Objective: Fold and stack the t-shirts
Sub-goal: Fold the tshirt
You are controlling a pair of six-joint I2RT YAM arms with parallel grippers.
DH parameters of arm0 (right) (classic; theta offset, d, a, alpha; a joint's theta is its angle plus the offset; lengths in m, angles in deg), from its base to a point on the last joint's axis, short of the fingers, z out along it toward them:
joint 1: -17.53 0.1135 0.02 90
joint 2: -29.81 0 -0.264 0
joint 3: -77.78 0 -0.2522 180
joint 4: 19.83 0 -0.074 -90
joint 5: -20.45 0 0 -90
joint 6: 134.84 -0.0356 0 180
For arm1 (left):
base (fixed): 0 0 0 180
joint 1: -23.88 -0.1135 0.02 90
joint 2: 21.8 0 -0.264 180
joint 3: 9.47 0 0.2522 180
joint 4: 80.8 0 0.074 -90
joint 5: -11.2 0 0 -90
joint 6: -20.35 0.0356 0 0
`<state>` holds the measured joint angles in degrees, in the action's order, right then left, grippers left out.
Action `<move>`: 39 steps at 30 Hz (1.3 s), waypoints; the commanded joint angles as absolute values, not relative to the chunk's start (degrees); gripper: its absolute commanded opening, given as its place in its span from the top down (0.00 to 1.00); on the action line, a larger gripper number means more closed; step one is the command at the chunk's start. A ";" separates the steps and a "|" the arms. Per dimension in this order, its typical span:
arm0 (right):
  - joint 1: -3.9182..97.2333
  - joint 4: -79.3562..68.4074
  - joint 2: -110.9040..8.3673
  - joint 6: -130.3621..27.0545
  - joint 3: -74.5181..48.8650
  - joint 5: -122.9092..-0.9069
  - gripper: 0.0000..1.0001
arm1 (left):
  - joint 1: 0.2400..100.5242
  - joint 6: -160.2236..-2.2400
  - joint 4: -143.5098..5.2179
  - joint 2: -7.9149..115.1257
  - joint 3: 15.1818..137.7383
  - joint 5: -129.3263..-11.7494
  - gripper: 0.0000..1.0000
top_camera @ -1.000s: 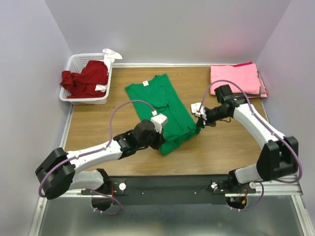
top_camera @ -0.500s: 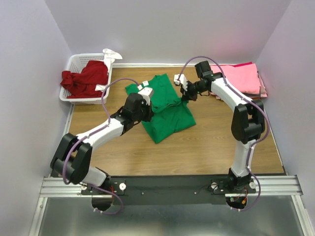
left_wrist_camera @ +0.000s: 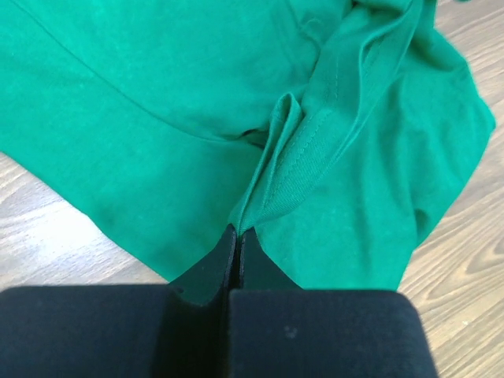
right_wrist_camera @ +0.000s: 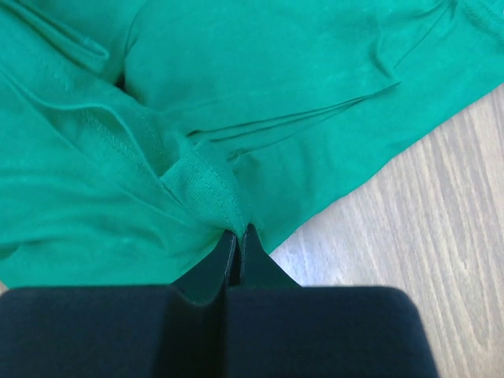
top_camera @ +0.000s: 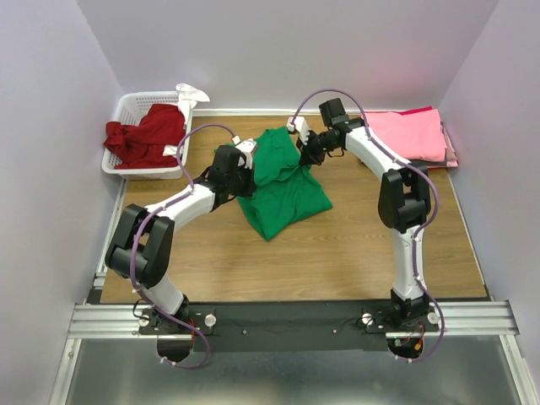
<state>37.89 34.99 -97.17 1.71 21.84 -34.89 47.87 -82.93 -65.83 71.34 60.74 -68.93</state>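
Observation:
The bright green t-shirt [top_camera: 283, 187] lies folded over on the wooden table, mid-back. My left gripper [top_camera: 245, 165] is shut on a ribbed hem of the green t-shirt [left_wrist_camera: 299, 157] at its left side. My right gripper [top_camera: 305, 153] is shut on a hem fold of the same shirt [right_wrist_camera: 197, 185] at its far right side. A dark red t-shirt [top_camera: 148, 135] hangs out of the white basket [top_camera: 135, 103]. Folded pink t-shirts [top_camera: 403, 133] are stacked at the back right.
The white slotted basket stands at the back left corner with a white cloth [top_camera: 191, 91] on its rim. Bare wooden table [top_camera: 337, 253] spreads in front of the green shirt. Purple walls close in on three sides.
Both grippers have carried the near edge of the green shirt away from the arm bases toward the back of the table, folding it over itself. The shirt now looks shorter.

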 commanded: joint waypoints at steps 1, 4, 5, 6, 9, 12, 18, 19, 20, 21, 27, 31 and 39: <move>38.71 33.57 -99.56 -1.77 24.92 -37.20 1.00 | 47.17 -81.87 -63.44 72.16 62.47 -68.51 1.00; 38.89 33.31 -100.26 -2.74 26.14 -37.64 1.00 | 47.00 -81.78 -62.74 71.89 62.56 -69.04 1.00; 38.98 33.22 -100.79 -3.17 26.32 -38.08 1.00 | 46.91 -81.61 -62.65 71.89 62.56 -69.30 1.00; 39.15 33.30 -101.05 -3.35 26.50 -38.26 1.00 | 46.82 -81.61 -62.39 72.06 62.74 -69.22 1.00; 39.50 33.22 -101.32 -3.44 26.50 -38.79 0.99 | 46.65 -81.52 -62.47 72.68 62.74 -69.31 1.00; 39.77 33.22 -101.41 -3.27 26.32 -39.58 0.99 | 46.38 -81.17 -62.39 73.30 63.26 -69.39 1.00; 39.86 33.30 -101.41 -2.12 25.97 -41.60 0.98 | 45.68 -79.41 -60.01 74.70 66.33 -71.50 1.00; 39.94 33.13 -101.58 -2.21 25.97 -41.60 0.97 | 45.68 -79.32 -59.58 74.88 66.69 -71.59 1.00; 39.94 33.13 -101.67 -2.21 26.06 -41.43 0.97 | 45.51 -79.23 -59.40 75.14 67.04 -71.59 1.00; 40.03 33.22 -101.58 -2.30 26.06 -41.51 0.98 | 45.42 -78.97 -58.87 75.66 67.65 -71.59 1.00; 40.47 33.22 -102.20 -2.65 26.68 -41.95 0.96 | 45.15 -78.88 -58.43 76.55 68.01 -71.77 1.00; 40.65 33.13 -102.72 -3.27 27.55 -42.39 0.95 | 44.98 -79.06 -57.90 76.55 68.10 -72.56 1.00; 41.78 31.47 -105.61 -9.23 32.54 -48.09 0.77 | 42.70 -80.19 -56.94 78.39 70.11 -75.71 0.51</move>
